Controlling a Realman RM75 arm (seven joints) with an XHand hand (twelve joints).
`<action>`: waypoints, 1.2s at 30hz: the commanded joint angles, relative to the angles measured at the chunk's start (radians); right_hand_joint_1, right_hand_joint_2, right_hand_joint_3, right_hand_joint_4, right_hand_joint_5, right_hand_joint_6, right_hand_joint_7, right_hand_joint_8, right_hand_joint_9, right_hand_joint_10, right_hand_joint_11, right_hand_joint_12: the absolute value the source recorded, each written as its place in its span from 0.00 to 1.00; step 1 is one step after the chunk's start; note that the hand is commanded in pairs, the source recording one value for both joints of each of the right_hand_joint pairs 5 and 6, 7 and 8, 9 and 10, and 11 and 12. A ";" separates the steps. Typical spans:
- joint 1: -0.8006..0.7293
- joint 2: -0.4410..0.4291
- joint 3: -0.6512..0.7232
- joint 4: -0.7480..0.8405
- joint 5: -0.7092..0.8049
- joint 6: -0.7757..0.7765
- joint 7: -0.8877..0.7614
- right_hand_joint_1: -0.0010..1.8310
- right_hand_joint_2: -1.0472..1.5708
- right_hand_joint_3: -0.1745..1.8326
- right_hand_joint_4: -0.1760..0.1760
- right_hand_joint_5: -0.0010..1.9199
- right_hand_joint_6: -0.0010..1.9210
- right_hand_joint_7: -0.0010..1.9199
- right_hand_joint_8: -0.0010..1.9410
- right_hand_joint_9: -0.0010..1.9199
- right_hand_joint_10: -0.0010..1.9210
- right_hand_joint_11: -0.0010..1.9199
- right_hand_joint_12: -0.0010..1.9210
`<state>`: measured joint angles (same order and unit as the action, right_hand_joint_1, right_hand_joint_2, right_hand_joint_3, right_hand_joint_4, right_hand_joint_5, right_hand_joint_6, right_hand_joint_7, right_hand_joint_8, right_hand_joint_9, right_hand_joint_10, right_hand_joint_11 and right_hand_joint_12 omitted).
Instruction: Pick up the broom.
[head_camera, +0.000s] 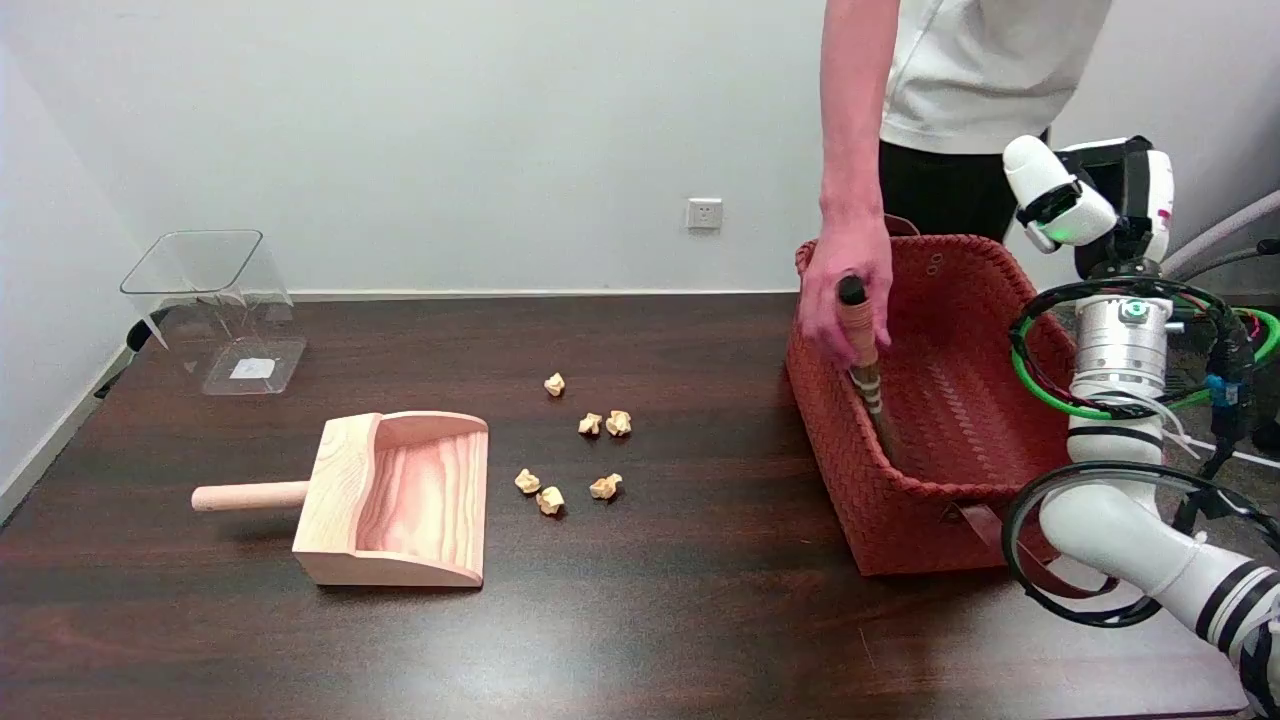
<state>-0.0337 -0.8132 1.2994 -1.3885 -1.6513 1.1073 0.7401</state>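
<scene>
- The broom (864, 360) is leaning inside the red woven basket (900, 520) at 3 o'clock on the table (700, 620), a person's hand (848, 290) gripping its handle top.
- The right arm (1120, 400) is showing at 4 o'clock; its hand is raised and empty, but whether it is open or closed cannot be told.
- A wooden dustpan (400, 500) is sitting at 9 o'clock, paper scraps (580, 450) lying just beside it.

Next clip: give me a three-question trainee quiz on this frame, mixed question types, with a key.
1. True or false: the broom lies flat on the table.
2. Who holds the broom handle? A) the robot's right hand B) a person's hand C) nobody
3. Fill in: the paper scraps lie between the wooden dustpan and the red ____.

Key: 1 false, it stands in the basket; 2 B; 3 basket.
</scene>
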 joint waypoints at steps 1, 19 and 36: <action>0.043 0.000 -0.085 -0.060 0.015 0.008 -0.048 0.47 0.40 0.63 0.50 1.00 1.00 1.00 0.99 1.00 1.00 1.00 1.00; -0.014 0.005 0.058 0.025 -0.097 -0.031 -0.043 0.47 0.40 0.64 0.50 1.00 1.00 1.00 0.99 1.00 1.00 1.00 1.00; -0.259 -0.049 0.322 -0.055 -0.101 -0.124 -0.040 0.47 0.41 0.64 0.50 1.00 1.00 1.00 0.99 1.00 1.00 1.00 1.00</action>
<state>-0.1196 -0.8235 1.4225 -1.3907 -1.7147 1.0590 0.6978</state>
